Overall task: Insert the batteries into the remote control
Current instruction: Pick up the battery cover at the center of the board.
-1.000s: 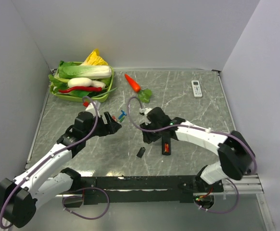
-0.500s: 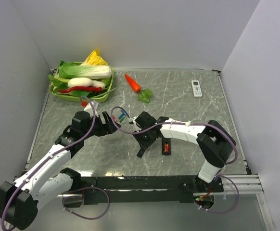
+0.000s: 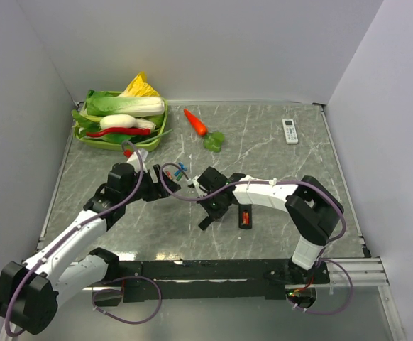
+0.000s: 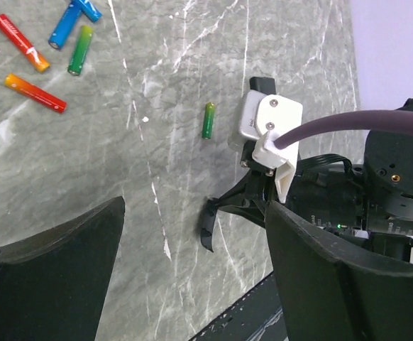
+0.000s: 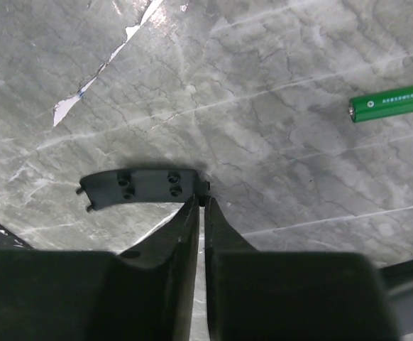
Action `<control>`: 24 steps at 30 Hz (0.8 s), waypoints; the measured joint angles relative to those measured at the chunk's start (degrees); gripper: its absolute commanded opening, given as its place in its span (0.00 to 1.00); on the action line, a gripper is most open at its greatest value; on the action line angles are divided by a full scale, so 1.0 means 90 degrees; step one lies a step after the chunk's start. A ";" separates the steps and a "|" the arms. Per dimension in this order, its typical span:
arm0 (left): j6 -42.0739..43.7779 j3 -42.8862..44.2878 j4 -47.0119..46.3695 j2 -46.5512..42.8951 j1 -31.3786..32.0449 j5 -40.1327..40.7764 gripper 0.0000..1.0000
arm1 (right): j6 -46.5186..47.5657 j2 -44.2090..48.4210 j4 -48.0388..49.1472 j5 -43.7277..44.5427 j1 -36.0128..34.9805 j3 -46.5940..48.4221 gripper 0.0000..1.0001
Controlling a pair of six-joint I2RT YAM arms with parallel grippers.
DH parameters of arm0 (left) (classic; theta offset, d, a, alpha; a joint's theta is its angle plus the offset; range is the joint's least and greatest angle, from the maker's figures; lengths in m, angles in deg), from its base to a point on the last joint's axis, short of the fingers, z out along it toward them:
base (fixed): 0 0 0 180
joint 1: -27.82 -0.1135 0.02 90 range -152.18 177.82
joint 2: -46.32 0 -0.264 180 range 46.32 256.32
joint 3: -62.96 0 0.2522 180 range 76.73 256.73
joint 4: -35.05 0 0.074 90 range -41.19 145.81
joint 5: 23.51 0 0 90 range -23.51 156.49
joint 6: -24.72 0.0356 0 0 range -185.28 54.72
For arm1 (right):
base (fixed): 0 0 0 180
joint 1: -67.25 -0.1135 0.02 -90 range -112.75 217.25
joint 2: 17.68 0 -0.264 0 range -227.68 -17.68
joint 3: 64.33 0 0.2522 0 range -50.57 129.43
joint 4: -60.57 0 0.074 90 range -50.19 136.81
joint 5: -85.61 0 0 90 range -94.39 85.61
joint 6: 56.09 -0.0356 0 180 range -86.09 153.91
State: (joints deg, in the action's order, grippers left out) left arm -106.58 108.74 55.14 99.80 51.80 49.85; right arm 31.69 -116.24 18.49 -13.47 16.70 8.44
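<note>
Clenching to a thin slit, the right pincer [image 5: 203, 206] touches a curved black cover [image 5: 139, 186] on the table [image 5: 263, 57]. A glossy green battery [image 5: 391, 101] lies nearby. The slim black remote control [image 3: 246, 209], showing orange inside, sits just beside. The left pincer [image 4: 196, 213] gapes, released.

Bright, even light falls from overhead — shadows on the table [image 3: 299, 156] are soft and faint. In both wrist views the dark foreground along the bottom edge is blurred — the stone beyond is sharp.
</note>
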 measured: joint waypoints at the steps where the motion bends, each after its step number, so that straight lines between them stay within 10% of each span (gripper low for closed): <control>1: -0.0002 -0.0007 -0.0022 0.0010 -0.0002 -0.0032 0.84 | 0.0024 0.0000 0.0010 -0.0002 0.0000 0.0000 0.00; 9: 0.0007 -0.0032 -0.0299 0.0153 -0.0073 -0.0563 0.84 | 0.0374 0.0403 0.0342 0.0029 -0.0012 -0.0274 0.00; 24: -0.0969 0.0202 -0.2854 0.1642 -0.0138 -0.3993 0.85 | 0.1739 0.4153 0.2973 0.0039 -0.0012 -0.1586 0.00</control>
State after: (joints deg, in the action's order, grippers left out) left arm -115.30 110.55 29.46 114.57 50.56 13.91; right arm 47.34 -78.87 45.25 -13.12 16.59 -5.84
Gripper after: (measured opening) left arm 0.862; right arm 0.010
